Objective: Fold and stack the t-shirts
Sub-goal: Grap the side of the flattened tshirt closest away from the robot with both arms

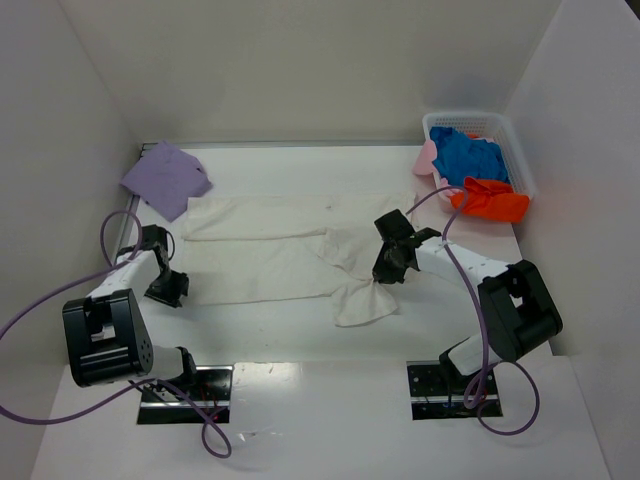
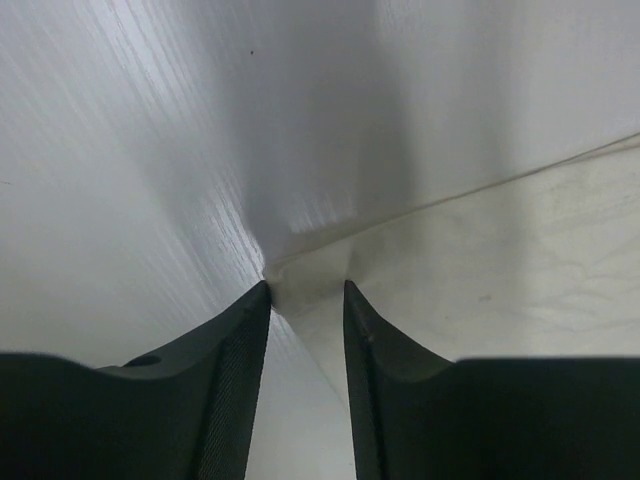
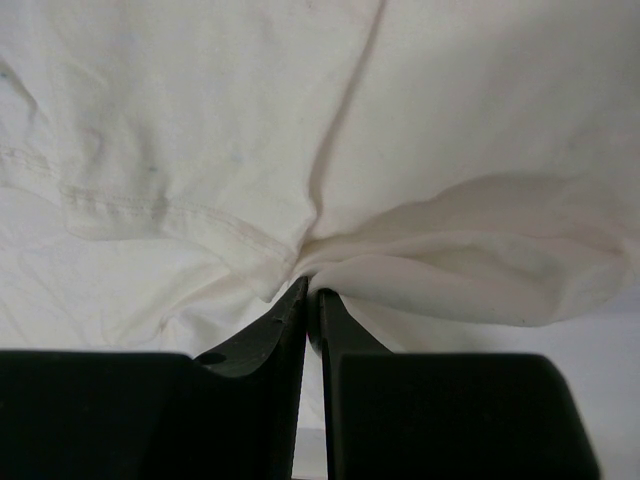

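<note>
An off-white t-shirt (image 1: 270, 250) lies spread across the middle of the table, bunched at its near right end. My right gripper (image 1: 388, 268) is shut on a fold of it there; in the right wrist view the cloth (image 3: 200, 100) gathers into the closed tips of that gripper (image 3: 310, 285). My left gripper (image 1: 167, 290) is low at the shirt's near left corner. Its jaws stand apart, with the corner of the shirt (image 2: 500, 260) lying between the tips of the gripper (image 2: 307, 287). A folded lavender t-shirt (image 1: 165, 178) rests at the back left.
A white mesh basket (image 1: 520, 150) at the back right holds a blue shirt (image 1: 470, 155), an orange-red one (image 1: 490, 203) and a pale pink one (image 1: 428, 160) hanging over its edge. White walls close in the table on three sides. Purple cables trail from both arms.
</note>
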